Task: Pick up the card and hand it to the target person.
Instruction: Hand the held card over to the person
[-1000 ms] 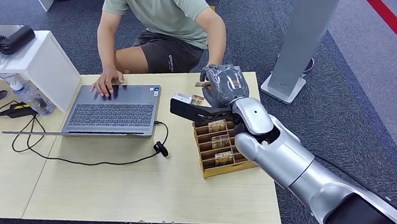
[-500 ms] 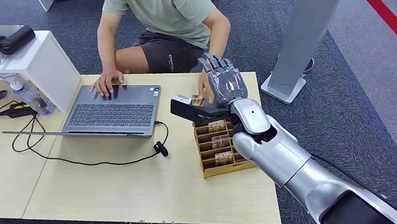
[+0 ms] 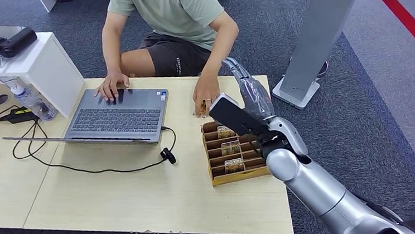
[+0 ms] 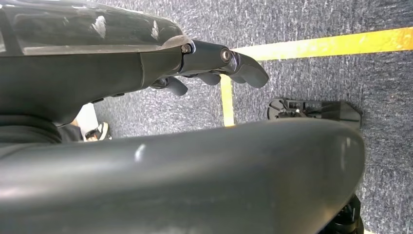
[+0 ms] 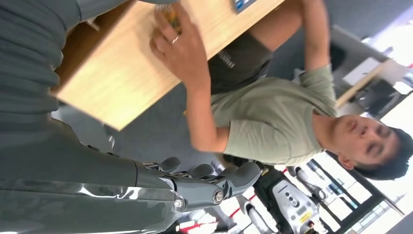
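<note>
Your right hand [image 3: 252, 91] hangs empty, fingers spread, above the counter's [image 3: 144, 194] far corner. The card [image 3: 200, 107] sits under the person's hand [image 3: 205, 92] on the counter, just beyond the wooden card rack [image 3: 238, 175]. The handover looks finished; next, draw that arm clear. Your left hand [image 4: 214, 66], fingers loosely curled, holds nothing.

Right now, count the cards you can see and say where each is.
4: three stand in the wooden rack, rear, middle and front; one is under the person's hand on the table. The arm may hide others.
</note>
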